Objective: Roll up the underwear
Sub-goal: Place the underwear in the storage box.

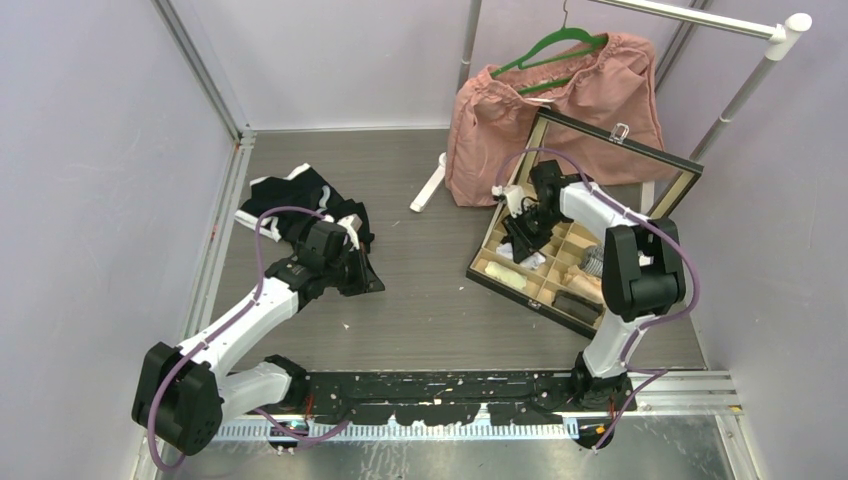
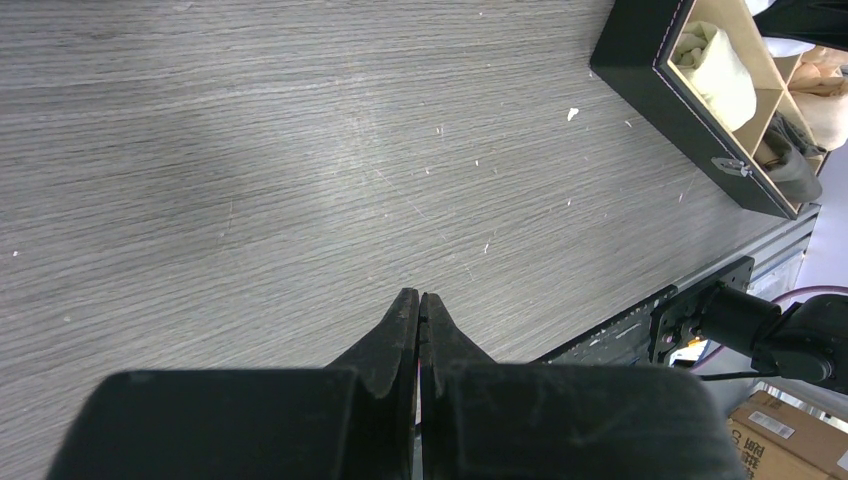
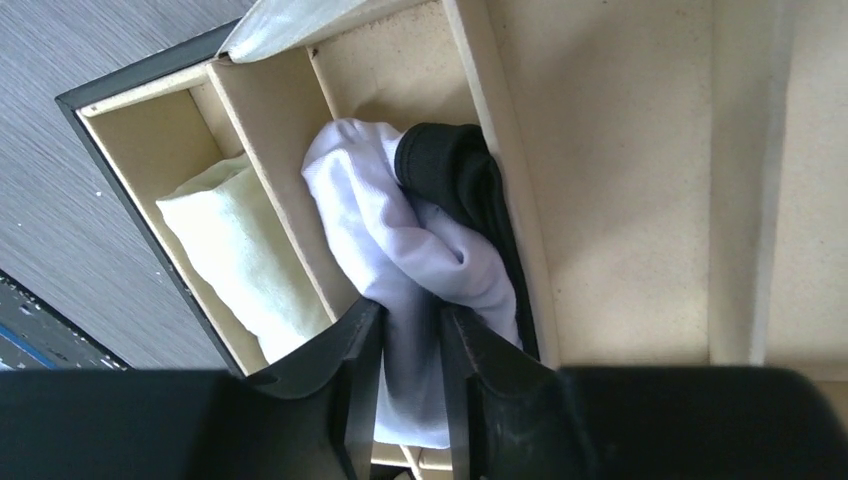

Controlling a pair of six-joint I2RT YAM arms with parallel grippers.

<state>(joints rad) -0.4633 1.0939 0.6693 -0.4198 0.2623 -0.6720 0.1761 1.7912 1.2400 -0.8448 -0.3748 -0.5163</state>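
Note:
The underwear in my right gripper (image 3: 410, 308) is white cloth with a black band (image 3: 400, 220). The jaws are opening around its lower part, and it hangs bunched over a compartment of the black divided box (image 3: 500, 120). In the top view the right gripper (image 1: 522, 240) is over the box's left half. A pile of mainly black underwear (image 1: 285, 195) lies on the table at the far left. My left gripper (image 1: 368, 283) is just to the right of that pile. It is shut and empty over bare table in its wrist view (image 2: 419, 295).
The box (image 1: 500, 285) has its lid (image 1: 620, 150) propped open, and other rolled cloths fill some compartments, one pale yellow (image 3: 235, 250). A pink garment on a green hanger (image 1: 520, 110) hangs from a white rack (image 1: 740, 95) behind the box. The rack's foot (image 1: 430, 185) rests on the table.

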